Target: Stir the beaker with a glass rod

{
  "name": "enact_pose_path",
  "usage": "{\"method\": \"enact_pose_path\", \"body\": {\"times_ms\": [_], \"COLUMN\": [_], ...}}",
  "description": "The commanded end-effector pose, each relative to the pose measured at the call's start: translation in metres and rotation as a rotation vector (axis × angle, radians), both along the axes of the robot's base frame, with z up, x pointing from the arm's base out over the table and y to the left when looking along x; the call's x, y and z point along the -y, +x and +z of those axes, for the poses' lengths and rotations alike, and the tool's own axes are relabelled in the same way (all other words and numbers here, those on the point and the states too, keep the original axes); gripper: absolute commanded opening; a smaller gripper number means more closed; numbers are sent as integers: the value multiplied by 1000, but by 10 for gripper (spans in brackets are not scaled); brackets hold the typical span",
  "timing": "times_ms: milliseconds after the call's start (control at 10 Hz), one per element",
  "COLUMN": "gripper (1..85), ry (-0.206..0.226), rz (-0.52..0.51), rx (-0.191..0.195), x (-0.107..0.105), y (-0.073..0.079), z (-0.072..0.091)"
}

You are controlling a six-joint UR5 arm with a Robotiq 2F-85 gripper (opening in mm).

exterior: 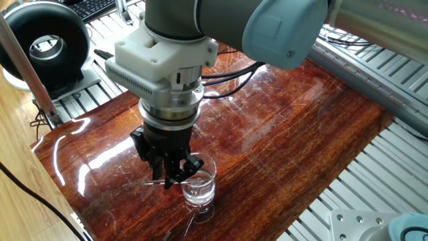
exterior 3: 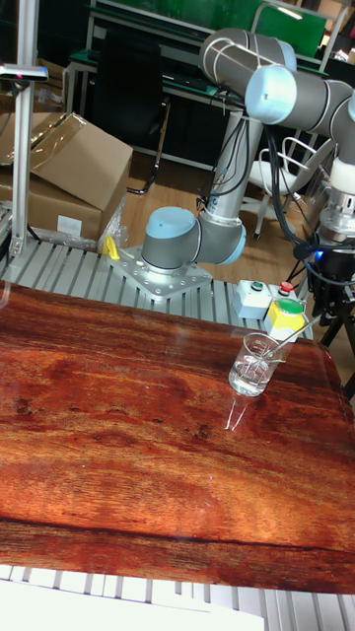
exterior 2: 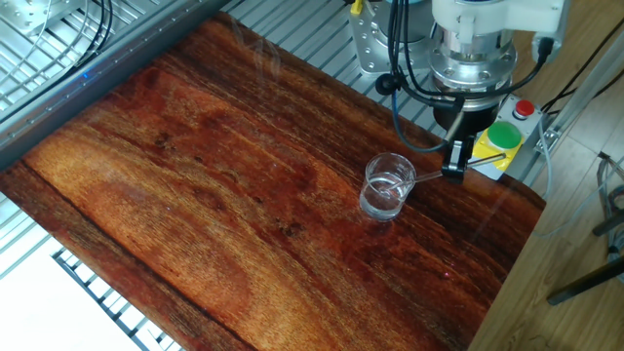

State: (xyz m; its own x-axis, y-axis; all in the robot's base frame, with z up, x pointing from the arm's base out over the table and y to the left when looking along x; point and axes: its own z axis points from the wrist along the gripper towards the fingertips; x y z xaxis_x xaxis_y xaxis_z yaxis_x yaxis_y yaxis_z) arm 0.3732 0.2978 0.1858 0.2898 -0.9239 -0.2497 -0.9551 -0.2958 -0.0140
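The beaker is small, of clear glass, with clear liquid inside. It stands upright on the dark red wooden table near one edge. My gripper hangs just beside the beaker's rim, shut on the glass rod. The thin rod slants down from the fingers over the rim, with its lower end inside the beaker. In one fixed view the gripper covers only a short part of the rod.
A box with a green button and a red button sits just behind the gripper. The arm's base stands on the slatted metal frame. A black round device lies off the table's corner. Cardboard boxes stand behind.
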Motion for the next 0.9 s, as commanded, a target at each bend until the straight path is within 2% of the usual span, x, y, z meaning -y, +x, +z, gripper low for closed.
{"method": "enact_pose_path", "body": {"times_ms": [0,800], "gripper": [297,253], "ry": [22,49], "rz": [13,46], "rx": [1,10], "x": [-4,-4], "y": [0,1], "z": [2,0]}}
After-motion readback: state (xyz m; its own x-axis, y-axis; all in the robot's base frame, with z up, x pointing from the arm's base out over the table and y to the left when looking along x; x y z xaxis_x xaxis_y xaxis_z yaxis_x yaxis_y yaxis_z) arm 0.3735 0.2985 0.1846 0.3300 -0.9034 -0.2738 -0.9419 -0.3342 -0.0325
